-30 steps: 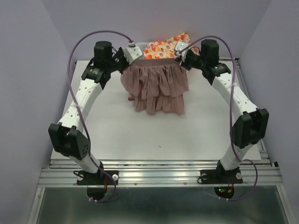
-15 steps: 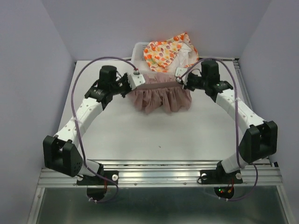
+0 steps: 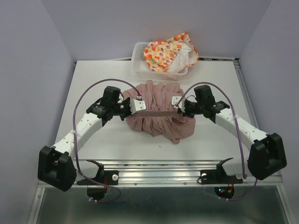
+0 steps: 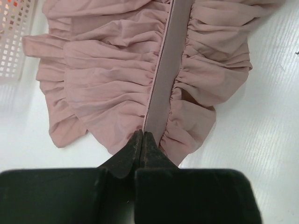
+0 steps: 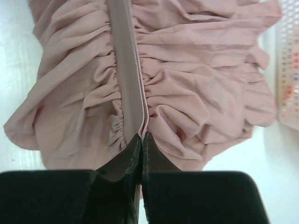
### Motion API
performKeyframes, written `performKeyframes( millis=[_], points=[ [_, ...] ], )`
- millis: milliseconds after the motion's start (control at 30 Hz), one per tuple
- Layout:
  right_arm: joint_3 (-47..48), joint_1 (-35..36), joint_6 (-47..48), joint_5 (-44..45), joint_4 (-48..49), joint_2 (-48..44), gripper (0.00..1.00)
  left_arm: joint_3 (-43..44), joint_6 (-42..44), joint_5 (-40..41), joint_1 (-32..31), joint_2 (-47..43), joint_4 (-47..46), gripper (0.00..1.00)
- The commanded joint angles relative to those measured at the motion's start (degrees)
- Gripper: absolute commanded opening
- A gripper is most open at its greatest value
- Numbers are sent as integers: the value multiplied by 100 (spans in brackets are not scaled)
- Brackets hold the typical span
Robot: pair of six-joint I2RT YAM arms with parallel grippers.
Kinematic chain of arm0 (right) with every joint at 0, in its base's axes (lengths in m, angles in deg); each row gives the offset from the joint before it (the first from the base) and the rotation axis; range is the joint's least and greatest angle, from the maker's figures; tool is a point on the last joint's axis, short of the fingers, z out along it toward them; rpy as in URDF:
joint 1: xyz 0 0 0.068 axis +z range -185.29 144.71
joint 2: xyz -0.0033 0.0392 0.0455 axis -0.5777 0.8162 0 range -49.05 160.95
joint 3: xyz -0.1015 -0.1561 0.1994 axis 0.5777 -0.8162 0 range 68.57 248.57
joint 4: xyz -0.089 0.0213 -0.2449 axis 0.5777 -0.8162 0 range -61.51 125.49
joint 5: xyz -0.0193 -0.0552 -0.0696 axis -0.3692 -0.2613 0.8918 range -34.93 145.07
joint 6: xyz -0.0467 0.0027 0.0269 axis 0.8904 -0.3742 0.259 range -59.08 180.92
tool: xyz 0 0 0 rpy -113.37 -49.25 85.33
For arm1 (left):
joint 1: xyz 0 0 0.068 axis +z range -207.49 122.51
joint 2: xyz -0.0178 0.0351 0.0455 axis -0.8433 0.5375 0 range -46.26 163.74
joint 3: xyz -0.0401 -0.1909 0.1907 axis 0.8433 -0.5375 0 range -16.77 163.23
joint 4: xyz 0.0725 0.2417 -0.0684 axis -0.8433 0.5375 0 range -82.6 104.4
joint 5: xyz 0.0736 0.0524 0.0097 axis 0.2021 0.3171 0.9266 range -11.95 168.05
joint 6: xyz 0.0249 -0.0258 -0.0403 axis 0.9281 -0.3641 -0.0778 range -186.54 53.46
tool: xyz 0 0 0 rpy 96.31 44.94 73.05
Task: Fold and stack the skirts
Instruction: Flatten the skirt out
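Dusty pink skirt (image 3: 161, 123) lies bunched at mid-table, its waistband (image 3: 156, 113) stretched in a straight left-to-right line between the two claws. Left gripper (image 3: 141, 111) and right gripper (image 3: 176, 109) are each pinched tight on one end of that band, so neither arm is nearer, and ruffles spill to its far and near sides. Cream printed skirt (image 3: 166, 51) sits well apart in the basket (image 3: 138, 65) at the far edge; the next fold likely runs along the band's long axis.
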Motion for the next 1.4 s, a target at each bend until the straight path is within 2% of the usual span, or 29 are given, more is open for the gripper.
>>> performKeyframes(
  millis=[0,67,233,333,433,500,567,667,700,733,767,800,833,867,900,933,967,1033,1067,1133,1167,1233,1267,1367],
  points=[
    [926,-48,-404,713,138,323,1,514,-373,313,48,-52,-175,0],
    [1339,-48,-544,1003,278,552,1,847,-742,768,57,97,-493,0],
    [3277,-267,-712,1522,648,1789,1,1917,-1719,1955,241,728,-1635,0],
    [4429,-320,-729,1874,780,2475,1,2839,-1842,2220,443,1238,-1795,0],
    [4934,-320,-791,1814,754,2584,1,3335,-1808,2091,619,1355,-1620,0],
    [4840,-320,-721,1489,606,2216,1,3345,-1641,1783,698,997,-1497,0],
    [4515,-320,-642,1139,429,1839,1,2889,-1290,1353,716,635,-1417,0],
    [3234,-320,-134,778,367,925,1,2048,-982,747,690,-103,-1066,0],
    [2369,-320,129,724,419,688,1,1783,-772,701,559,-279,-987,0],
    [1943,-268,315,697,568,250,1,1536,-631,614,497,-550,-769,0],
    [1564,-215,856,601,517,80,5,1047,-464,334,444,-649,-601,0],
    [1221,-145,1157,539,360,-78,22,807,112,175,374,-754,-339,3],
    [643,-84,1534,278,-181,-375,57,439,518,-79,156,-912,421,33],
    [394,-83,1930,275,-561,-578,73,261,931,-151,-3,-1018,829,49],
    [148,-31,2804,-3,-965,-815,87,77,1283,-187,-135,-1184,1190,76],
    [-411,-30,3221,-41,-1604,-1088,97,-99,1565,-213,-241,-1699,1524,98],
    [-748,-30,3530,54,-1750,-1795,100,-397,1594,-326,-346,-2009,1597,99],
    [-1616,-30,3841,169,-1638,-2581,100,-697,1638,-354,-400,-2964,1659,99],
    [-1795,-30,3806,230,-1506,-3167,100,-759,1507,-276,-417,-3213,1563,99],
    [-1867,-30,3097,240,-1051,-3340,100,-786,1060,-74,-453,-3514,1065,99],
    [-1589,-30,2206,309,-700,-3010,98,-638,623,49,-444,-3428,975,98],
    [-992,-30,1113,511,-425,-2290,94,-366,260,77,-453,-2851,1017,94],
    [-110,-30,55,739,-476,-1346,89,-86,-133,120,-444,-2629,948,90],
    [1353,-30,-981,645,-1150,-40,77,310,-881,383,-444,-1724,632,79]
  ],
)
